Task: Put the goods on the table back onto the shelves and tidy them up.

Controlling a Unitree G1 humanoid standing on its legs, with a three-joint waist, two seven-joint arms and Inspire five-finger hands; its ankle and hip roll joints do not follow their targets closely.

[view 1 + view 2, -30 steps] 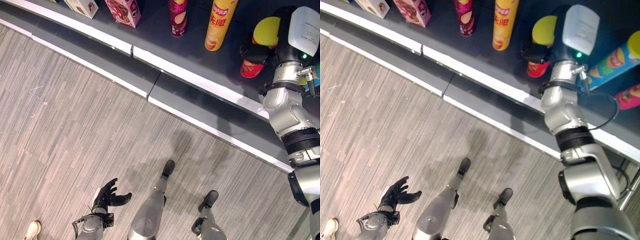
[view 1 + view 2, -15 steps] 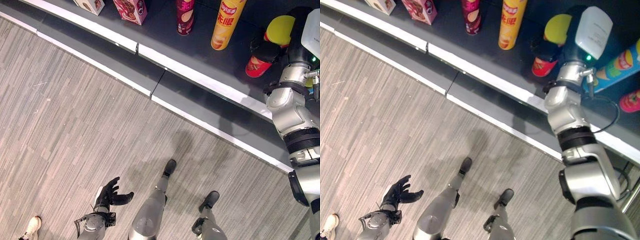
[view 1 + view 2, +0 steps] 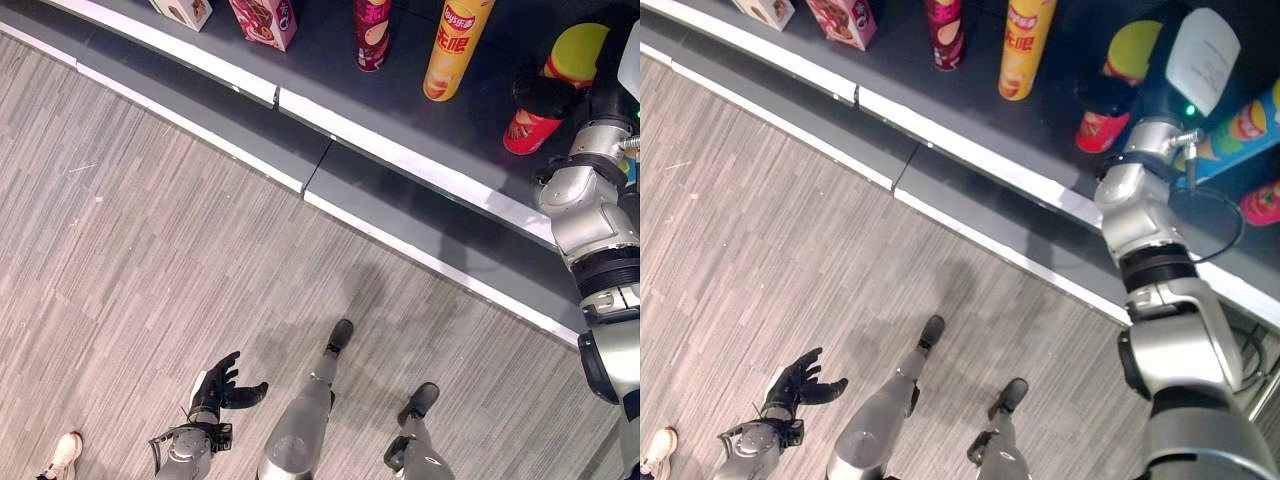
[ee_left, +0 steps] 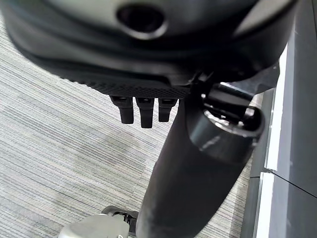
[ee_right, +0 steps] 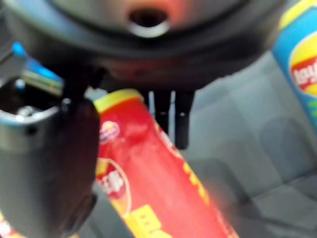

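Note:
My right hand (image 3: 543, 96) reaches over the dark shelf (image 3: 400, 160) and is opening around a red chip can (image 3: 527, 134) with a yellow lid (image 3: 579, 50). The can is tilted, its red end towards the shelf's front edge. In the right wrist view the red can (image 5: 148, 173) lies between the thumb (image 5: 44, 163) and the fingers (image 5: 171, 119). My left hand (image 3: 215, 385) hangs low over the floor, open with relaxed fingers and holding nothing.
On the shelf stand a yellow can (image 3: 450, 50), a magenta can (image 3: 372, 35), a pink box (image 3: 265, 20) and a white box (image 3: 185, 10). A blue can (image 3: 1240, 125) and a pink can (image 3: 1260, 200) lie to the right. A person's shoe (image 3: 62, 455) shows lower left.
My right hand has carried the red can a little to the right and deeper over the shelf. The camera shifted slightly. The left hand has stayed put.

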